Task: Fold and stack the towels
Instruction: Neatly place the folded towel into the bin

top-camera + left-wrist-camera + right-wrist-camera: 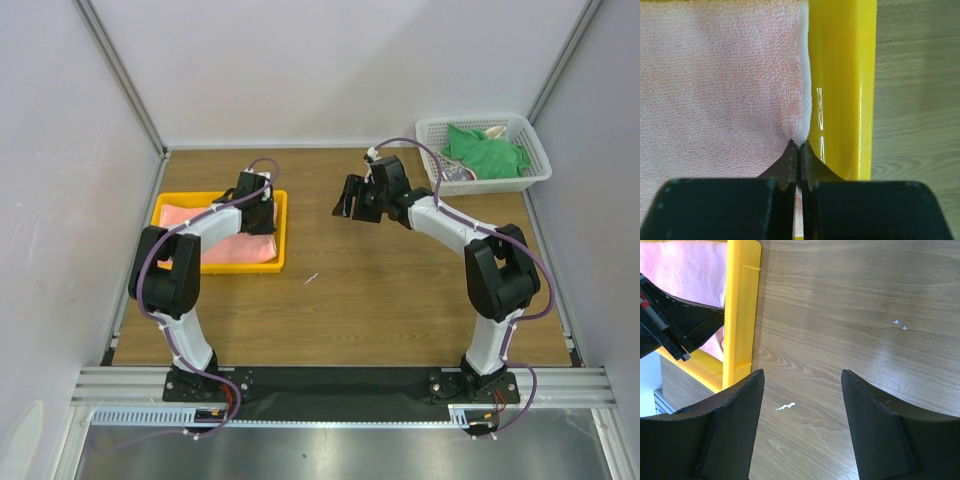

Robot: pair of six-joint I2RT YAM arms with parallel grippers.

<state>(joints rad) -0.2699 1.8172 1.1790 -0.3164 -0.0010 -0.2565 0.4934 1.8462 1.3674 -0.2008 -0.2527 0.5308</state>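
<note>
Firstly, at the left of the table [380, 300], a yellow tray [225, 268] is seen with the pink towel [240, 250] laid flat inside it. The towel is judged to be placed there as the base of the stack, since the tray gives a bounded spot for the pile.

The left gripper [256, 204] is lowered into the tray at the towel's right edge, just beside the right wall of the tray. Its fingers are pressed together, and the cloth is drawn into a small pucker at their tips. A thin pinch on the hem is therefore judged to be held, most likely so that the edge can be squared against the wall or tidied.

Further out, near the middle of the table, the right gripper [352, 200] is held above bare wood, well apart from the tray. Its fingers are spread wide, and nothing is held or touched by them. This posture is judged to be a waiting one, ready for the next towel.

At the far right, a white basket [535, 165] is set against the back wall. The green towel [485, 155] is crumpled inside it, and part of the patterned towel [458, 175] is visible beneath. Both are unfolded, so two of the three towels are not yet dealt with.
</note>
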